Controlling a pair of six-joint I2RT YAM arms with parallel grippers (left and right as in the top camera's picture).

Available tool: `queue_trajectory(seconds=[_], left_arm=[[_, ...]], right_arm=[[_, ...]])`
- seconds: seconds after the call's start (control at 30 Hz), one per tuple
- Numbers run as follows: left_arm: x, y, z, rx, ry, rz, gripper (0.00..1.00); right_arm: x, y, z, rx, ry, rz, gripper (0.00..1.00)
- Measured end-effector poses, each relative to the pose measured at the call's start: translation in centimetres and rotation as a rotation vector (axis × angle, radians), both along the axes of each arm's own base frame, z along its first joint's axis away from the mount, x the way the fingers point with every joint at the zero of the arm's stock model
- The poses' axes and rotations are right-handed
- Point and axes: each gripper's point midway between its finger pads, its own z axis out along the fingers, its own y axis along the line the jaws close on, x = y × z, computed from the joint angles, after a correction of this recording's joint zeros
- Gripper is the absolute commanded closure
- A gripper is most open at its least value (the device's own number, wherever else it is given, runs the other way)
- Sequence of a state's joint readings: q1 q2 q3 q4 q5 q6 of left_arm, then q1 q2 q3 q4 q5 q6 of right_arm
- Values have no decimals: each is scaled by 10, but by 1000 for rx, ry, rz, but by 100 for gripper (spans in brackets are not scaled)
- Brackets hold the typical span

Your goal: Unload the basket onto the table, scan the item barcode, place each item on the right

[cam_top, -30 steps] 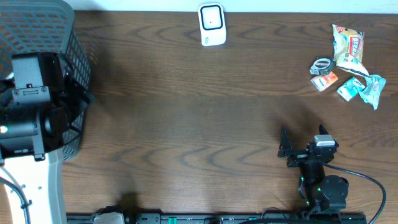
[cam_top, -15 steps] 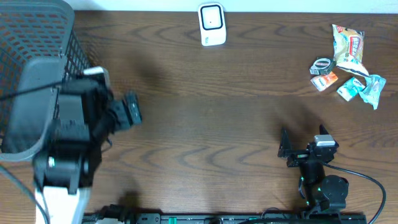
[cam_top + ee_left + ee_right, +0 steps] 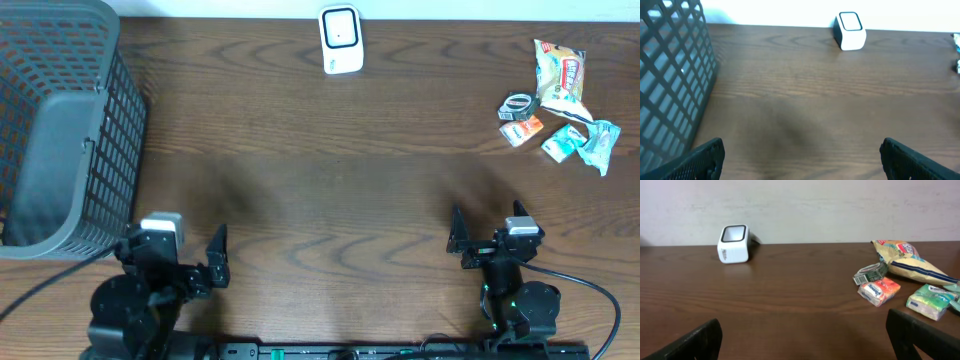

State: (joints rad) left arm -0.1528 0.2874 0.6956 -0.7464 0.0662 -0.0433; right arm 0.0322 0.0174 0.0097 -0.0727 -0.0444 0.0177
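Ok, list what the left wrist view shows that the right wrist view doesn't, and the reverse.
Only the left wrist view shows the grey mesh basket, at its left edge. Only the right wrist view shows the item pile in full: the snack bag, the orange packet, the green packet and a small dark-and-white item. The left wrist view catches mere slivers at its right edge. Both show the white scanner at the far edge of the brown table.
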Motion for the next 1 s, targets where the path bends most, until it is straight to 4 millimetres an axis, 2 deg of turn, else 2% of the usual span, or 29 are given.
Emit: queue_trajectory(seconds=[0.2, 0.27, 0.47, 1.0], left_arm=[[15, -2, -35, 7, -68, -7, 2], [22, -4, -40, 0, -108, -9, 2], [41, -7, -39, -25, -288, -9, 2], [50, -6, -28, -56, -522, -14, 2]], right_arm=[[0, 0, 0, 0, 1, 0, 1], [0, 0, 0, 0, 0, 0, 1], [0, 0, 0, 0, 0, 0, 1], [0, 0, 0, 0, 0, 0, 1]])
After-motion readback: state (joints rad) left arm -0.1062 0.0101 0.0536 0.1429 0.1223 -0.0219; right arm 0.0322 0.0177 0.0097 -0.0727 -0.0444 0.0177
